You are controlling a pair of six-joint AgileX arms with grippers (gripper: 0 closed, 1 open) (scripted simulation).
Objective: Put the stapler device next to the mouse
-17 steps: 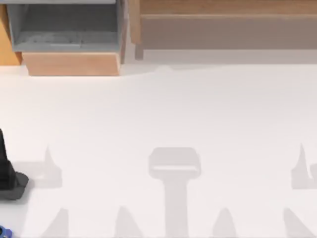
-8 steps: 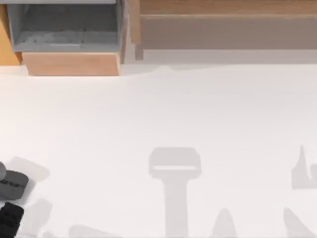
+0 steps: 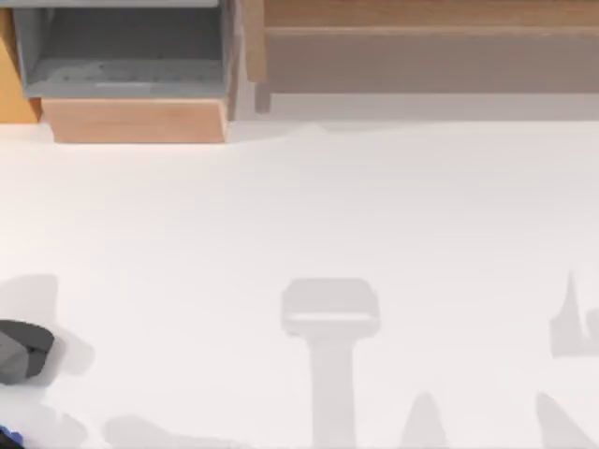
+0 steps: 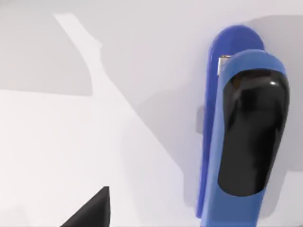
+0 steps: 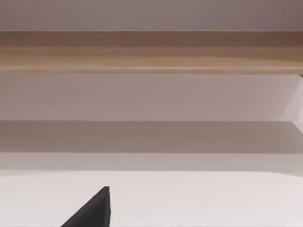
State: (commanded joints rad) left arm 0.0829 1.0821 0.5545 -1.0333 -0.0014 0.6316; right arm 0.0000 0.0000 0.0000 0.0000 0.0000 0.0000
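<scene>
Approach step: bright blue oblong stapler device [image 4: 241,137] lies on the white worktop [image 3: 309,215] at its near-left corner, just beside the low dark grey mouse [image 3: 22,350] (left pincer spread: can't tell); next needs descent and grasp.

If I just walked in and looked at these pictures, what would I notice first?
Probably the bright blue stapler with its shiny black top, lying on the white table and seen big and close by the left wrist camera. Next, the dark mouse at the table's left edge in the top view, with a speck of the blue stapler below it at the corner. At the far side, a wooden shelf unit stands out.
</scene>
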